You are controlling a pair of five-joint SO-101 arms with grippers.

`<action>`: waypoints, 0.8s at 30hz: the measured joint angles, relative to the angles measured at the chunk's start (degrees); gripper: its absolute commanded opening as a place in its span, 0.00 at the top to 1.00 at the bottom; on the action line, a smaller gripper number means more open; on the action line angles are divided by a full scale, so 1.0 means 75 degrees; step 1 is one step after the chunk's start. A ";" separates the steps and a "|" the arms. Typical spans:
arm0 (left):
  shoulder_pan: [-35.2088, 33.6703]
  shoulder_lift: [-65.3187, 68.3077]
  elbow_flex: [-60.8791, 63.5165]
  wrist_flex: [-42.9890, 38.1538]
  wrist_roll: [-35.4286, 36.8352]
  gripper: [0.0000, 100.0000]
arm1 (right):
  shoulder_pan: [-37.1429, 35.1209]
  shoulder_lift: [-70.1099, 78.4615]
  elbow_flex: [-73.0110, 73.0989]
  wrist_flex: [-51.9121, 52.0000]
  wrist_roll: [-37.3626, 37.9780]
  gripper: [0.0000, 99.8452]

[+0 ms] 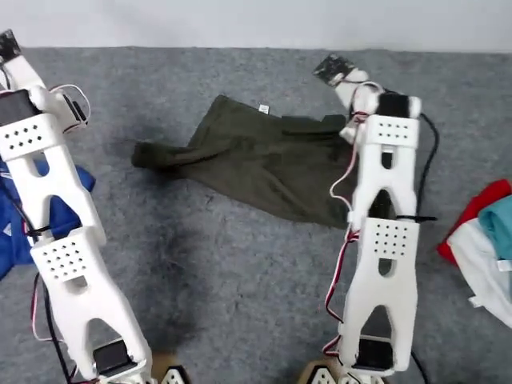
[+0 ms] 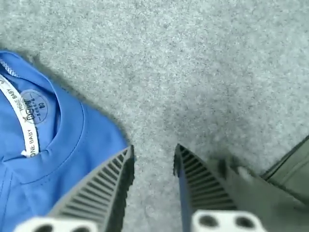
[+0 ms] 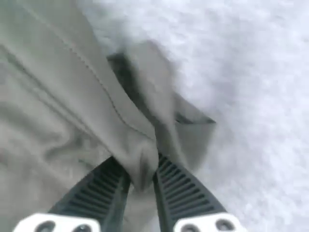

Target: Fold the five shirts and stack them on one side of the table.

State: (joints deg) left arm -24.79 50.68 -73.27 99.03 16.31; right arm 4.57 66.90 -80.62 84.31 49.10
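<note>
A dark olive shirt (image 1: 256,160) lies crumpled across the middle of the grey carpeted table. My right gripper (image 3: 142,166) is shut on a pinched fold of the olive shirt (image 3: 63,121) at its right-hand end, under the right arm (image 1: 388,144) in the high view. A blue shirt (image 1: 12,220) lies at the table's left edge, partly under the left arm (image 1: 40,160). My left gripper (image 2: 153,150) hangs open over bare carpet, with the blue shirt's collar (image 2: 43,130) on one side and a bit of olive cloth (image 2: 289,169) on the other. It holds nothing.
A heap of red, teal and white shirts (image 1: 484,240) lies at the table's right edge. Bare carpet (image 1: 232,288) stretches between the two arms at the front, and a pale wall (image 1: 240,20) runs along the back.
</note>
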 measured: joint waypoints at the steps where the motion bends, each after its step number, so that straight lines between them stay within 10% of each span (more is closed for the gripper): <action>1: 0.0000 0.0000 0.0047 0.0000 0.0000 0.87 | 0.0105 0.0012 -0.0105 0.0000 0.0000 0.99; 20: 0.0410 0.0000 0.0879 0.0000 0.0000 0.92 | 0.1524 0.0809 -0.0316 -0.0539 -0.0152 0.99; 24: 0.0762 0.0000 0.0879 0.0000 0.0000 0.92 | 0.1559 0.0809 -0.0316 -0.0586 -0.0164 0.86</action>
State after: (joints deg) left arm -19.08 50.68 -66.68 99.03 16.31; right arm 16.26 72.97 -82.99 79.91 47.87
